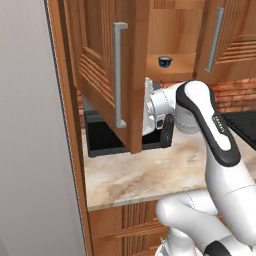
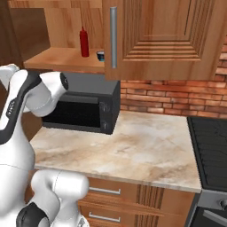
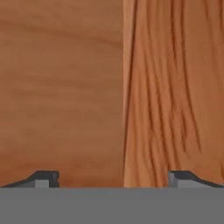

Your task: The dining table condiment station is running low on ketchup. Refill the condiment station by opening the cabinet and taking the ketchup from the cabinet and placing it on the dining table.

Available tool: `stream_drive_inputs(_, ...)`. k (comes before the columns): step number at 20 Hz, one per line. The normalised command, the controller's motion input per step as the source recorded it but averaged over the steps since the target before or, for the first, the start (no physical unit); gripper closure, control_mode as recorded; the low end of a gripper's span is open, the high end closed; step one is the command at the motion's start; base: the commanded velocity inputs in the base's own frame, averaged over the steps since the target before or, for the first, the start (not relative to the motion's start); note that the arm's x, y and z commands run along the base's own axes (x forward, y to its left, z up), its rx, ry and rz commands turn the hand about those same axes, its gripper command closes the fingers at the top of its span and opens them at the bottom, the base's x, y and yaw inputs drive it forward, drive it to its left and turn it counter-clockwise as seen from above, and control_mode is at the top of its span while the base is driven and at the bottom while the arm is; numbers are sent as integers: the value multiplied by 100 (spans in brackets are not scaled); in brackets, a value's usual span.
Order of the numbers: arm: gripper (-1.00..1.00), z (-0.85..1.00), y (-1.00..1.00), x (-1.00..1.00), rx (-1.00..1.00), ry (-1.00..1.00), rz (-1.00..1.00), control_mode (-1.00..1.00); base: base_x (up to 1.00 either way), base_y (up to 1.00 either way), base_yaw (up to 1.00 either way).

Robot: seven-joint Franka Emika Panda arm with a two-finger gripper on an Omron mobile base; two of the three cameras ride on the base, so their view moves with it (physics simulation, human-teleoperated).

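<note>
The cabinet's left door (image 1: 100, 60) stands swung open toward me, its grey bar handle (image 1: 119, 75) facing out. On the light wood shelf (image 2: 57, 58) the slim red ketchup (image 2: 84, 42) stands upright near the back. My hand (image 1: 151, 107) is tucked just behind the open door's edge, below the shelf, with the fingers hidden there. In the hand view my gripper (image 3: 113, 179) is open, its fingertips (image 3: 43, 178) wide apart with nothing between them, very close to wood surfaces. The dining table is out of view.
A small dark blue cup (image 1: 165, 61) sits on the shelf right of the ketchup. The right cabinet door (image 2: 164, 35) is closed. A black microwave (image 2: 84, 111) stands under the cabinet on the marble counter (image 2: 146, 146). A black stove (image 2: 210, 142) lies at right.
</note>
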Motion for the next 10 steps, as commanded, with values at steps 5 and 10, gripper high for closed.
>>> stream_drive_inputs(5, -100, 9, 82, -27, -10, -1, 2, -100, 0, 0, 0)
stream_drive_inputs(10, -100, 7, 24, -3, -11, -5, 0, -100, 0, 0, 0)
